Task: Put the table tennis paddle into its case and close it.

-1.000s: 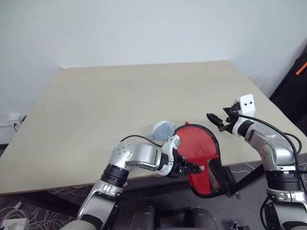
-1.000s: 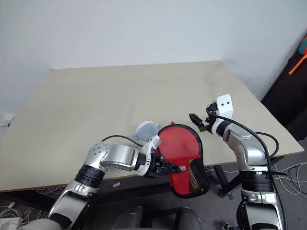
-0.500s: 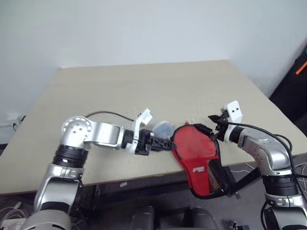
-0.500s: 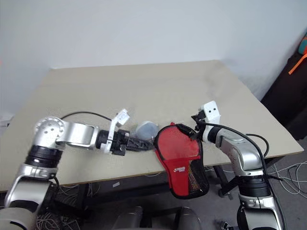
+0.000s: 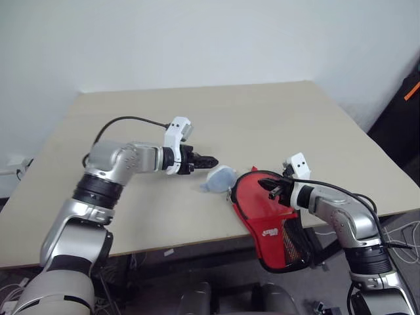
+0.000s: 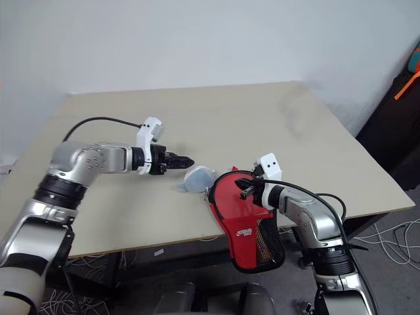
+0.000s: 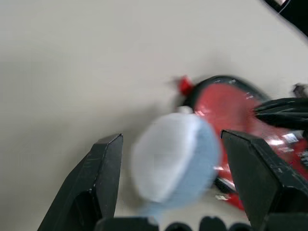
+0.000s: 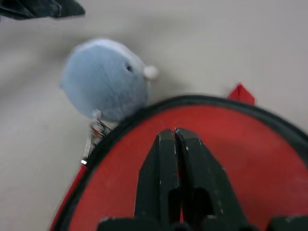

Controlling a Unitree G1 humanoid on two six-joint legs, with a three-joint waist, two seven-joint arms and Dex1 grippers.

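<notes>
The case (image 5: 265, 209), red with a black edge and a mesh pocket, lies at the table's front edge with its narrow end hanging over. My right gripper (image 5: 267, 189) is shut, its tips on the case's red top face (image 8: 250, 159); I cannot tell if it pinches any fabric. A blue-grey plush ball (image 5: 220, 177) on a small key ring sits against the case's left rim. My left gripper (image 5: 209, 159) stands open just left of the ball (image 7: 173, 159), pointing at it, apart from the case. The table tennis paddle is hidden.
The beige table (image 5: 197, 118) stretches away behind both arms, against a white wall. A black bag with an orange strap (image 5: 408, 98) stands off the table's right side. Cables lie on the floor at the lower left.
My left arm swung from the case's front edge up and left over the table, ending beside the plush ball. My right gripper came down and left onto the case and shut.
</notes>
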